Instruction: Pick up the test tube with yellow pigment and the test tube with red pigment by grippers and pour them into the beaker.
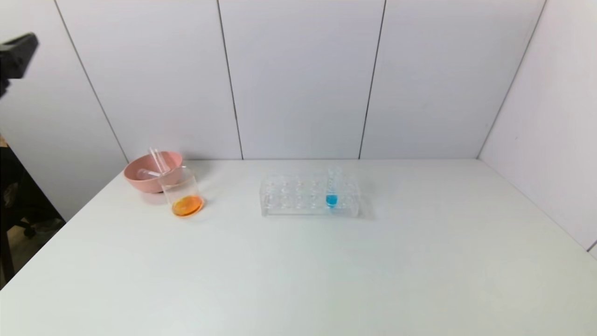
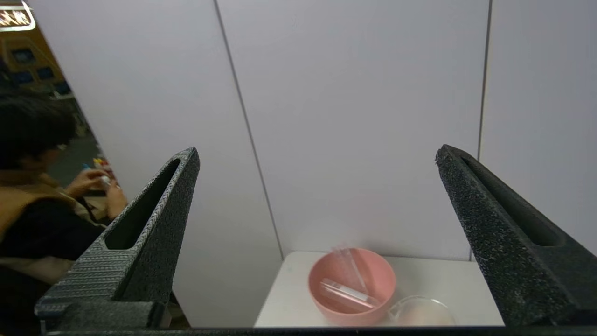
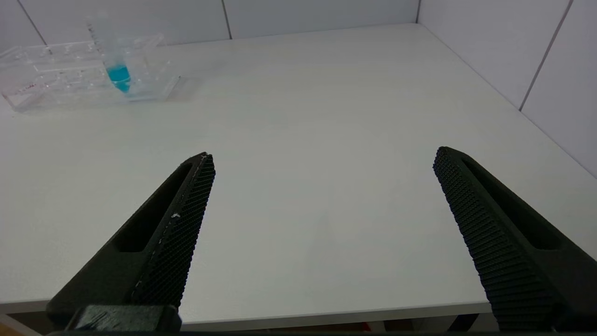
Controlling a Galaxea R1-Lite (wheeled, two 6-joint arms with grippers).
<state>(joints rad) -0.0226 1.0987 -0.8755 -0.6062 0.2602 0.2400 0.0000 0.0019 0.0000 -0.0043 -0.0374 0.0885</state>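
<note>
The beaker (image 1: 184, 193) stands at the back left of the table with orange liquid at its bottom; its rim also shows in the left wrist view (image 2: 422, 312). Two clear test tubes lie in the pink bowl (image 1: 140, 179): one leans on the rim (image 1: 157, 161), one lies flat (image 1: 147, 173). Both look emptied, and I cannot tell which held yellow and which red. My left gripper (image 2: 317, 154) is open and empty, raised high to the left of the bowl (image 2: 326, 308). My right gripper (image 3: 322, 156) is open and empty, low over the table's near right edge.
A clear tube rack (image 1: 310, 196) stands at the middle back with one blue-liquid tube (image 1: 331, 189) upright in it; both show in the right wrist view (image 3: 116, 70). White walls close the back and right. A person sits beyond the table's left side (image 2: 37, 196).
</note>
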